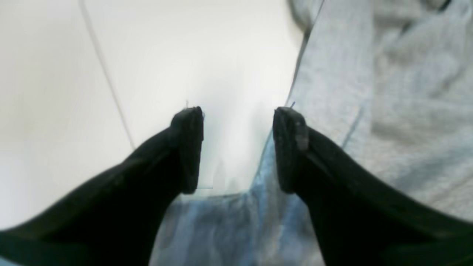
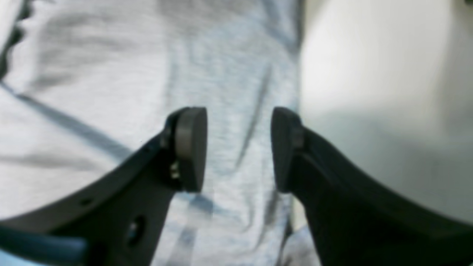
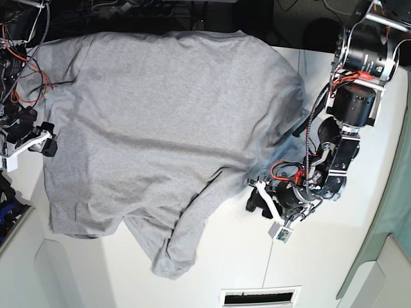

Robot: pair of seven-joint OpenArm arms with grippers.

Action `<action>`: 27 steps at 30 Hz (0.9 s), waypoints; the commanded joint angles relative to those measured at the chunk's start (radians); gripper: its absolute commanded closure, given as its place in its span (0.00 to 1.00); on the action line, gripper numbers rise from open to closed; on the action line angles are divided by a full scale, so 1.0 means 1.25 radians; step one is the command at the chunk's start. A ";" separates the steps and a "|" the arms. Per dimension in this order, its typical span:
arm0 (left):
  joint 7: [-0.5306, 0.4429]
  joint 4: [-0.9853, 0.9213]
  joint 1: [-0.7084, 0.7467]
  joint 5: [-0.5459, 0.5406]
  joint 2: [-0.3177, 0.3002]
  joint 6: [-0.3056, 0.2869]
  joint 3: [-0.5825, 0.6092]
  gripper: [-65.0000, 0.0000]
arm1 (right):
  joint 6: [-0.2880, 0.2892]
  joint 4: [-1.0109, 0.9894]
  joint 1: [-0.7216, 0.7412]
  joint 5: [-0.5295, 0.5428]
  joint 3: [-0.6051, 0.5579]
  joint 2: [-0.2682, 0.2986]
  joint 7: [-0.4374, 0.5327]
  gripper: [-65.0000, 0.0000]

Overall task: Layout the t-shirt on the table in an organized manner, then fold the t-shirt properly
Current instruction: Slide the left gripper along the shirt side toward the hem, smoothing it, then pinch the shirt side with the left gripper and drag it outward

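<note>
The light grey t-shirt (image 3: 154,109) lies spread over most of the white table (image 3: 225,269), rumpled, with a sleeve or corner trailing toward the front edge. No lettering shows. My left gripper (image 3: 255,203) is at the shirt's right edge; in the left wrist view it (image 1: 238,147) stands open, with bare table (image 1: 55,111) and the shirt's hem (image 1: 332,92) between and beside its fingers. My right gripper (image 3: 46,142) is at the shirt's left edge; in its own view it (image 2: 238,147) is open just above wrinkled shirt fabric (image 2: 111,92), with nothing gripped.
A thin dark seam (image 1: 107,74) crosses the tabletop. Red and black cables (image 3: 26,58) hang at the far left by the right arm's base. A slotted vent (image 3: 260,296) sits at the table's front edge. A teal curtain (image 3: 392,224) borders the right.
</note>
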 commanded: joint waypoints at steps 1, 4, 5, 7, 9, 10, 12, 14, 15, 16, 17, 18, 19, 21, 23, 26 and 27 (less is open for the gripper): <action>-0.021 -0.038 -0.039 -0.003 0.008 -0.003 -0.003 0.49 | 0.003 -0.013 0.024 -0.006 0.004 0.004 0.019 0.57; -0.035 -0.146 -0.088 -0.010 0.040 -0.066 -0.003 0.49 | 0.004 -0.089 0.055 -0.020 0.003 -0.014 0.028 0.57; -0.034 -0.161 -0.097 -0.021 0.048 -0.083 -0.003 0.49 | 0.004 -0.110 0.065 -0.017 0.003 -0.019 0.031 0.57; -0.032 -0.164 -0.103 -0.042 0.059 -0.094 -0.003 0.49 | 0.004 -0.138 0.078 -0.017 0.003 -0.029 0.035 0.57; -0.032 -0.164 -0.110 -0.054 0.070 -0.093 -0.003 0.49 | 0.005 -0.152 0.087 -0.017 0.003 -0.041 0.034 0.57; -0.032 -0.164 -0.111 -0.052 0.076 -0.093 -0.003 0.49 | 0.013 -0.156 0.089 -0.017 0.003 -0.045 0.034 0.57; -0.027 -0.164 -0.110 -0.027 0.085 -0.094 -0.003 0.49 | 0.025 -0.156 0.090 -0.017 0.003 -0.055 0.034 0.57; -0.015 -0.164 -0.103 -0.001 0.093 -0.093 -0.003 0.49 | 0.025 -0.157 0.089 -0.017 0.003 -0.063 0.034 0.57; -0.013 -0.164 -0.099 0.001 0.094 -0.093 -0.003 0.49 | 0.025 -0.157 0.090 -0.017 0.003 -0.068 0.034 0.57; -0.015 -0.164 -0.096 0.001 0.093 -0.093 -0.003 0.49 | 0.025 -0.157 0.090 -0.017 0.003 -0.072 0.034 0.57; -0.015 -0.164 -0.095 0.001 0.093 -0.093 -0.003 0.49 | 0.025 -0.157 0.092 -0.017 0.003 -0.077 0.034 0.57; -0.015 -0.164 -0.095 0.001 0.093 -0.093 -0.003 0.49 | 0.025 -0.157 0.092 -0.017 0.003 -0.080 0.034 0.57; -0.015 -0.164 -0.096 0.001 0.093 -0.093 -0.003 0.49 | 0.025 -0.157 0.092 -0.017 0.003 -0.083 0.034 0.57; -0.019 -0.164 -0.096 0.007 0.093 -0.088 -0.003 0.53 | 0.025 -0.157 0.091 -0.018 0.003 -0.083 0.031 0.57; -0.020 -0.164 -0.096 0.013 0.094 -0.055 -0.003 0.64 | 0.025 -0.157 0.090 -0.027 0.003 -0.083 0.031 0.57; -0.020 -0.165 -0.095 0.013 0.093 -0.039 -0.003 0.74 | 0.025 -0.157 0.090 -0.035 0.003 -0.083 0.031 0.57; -0.020 -0.165 -0.095 0.013 0.093 -0.039 -0.003 0.74 | 0.025 -0.157 0.089 -0.035 0.003 -0.083 0.030 0.57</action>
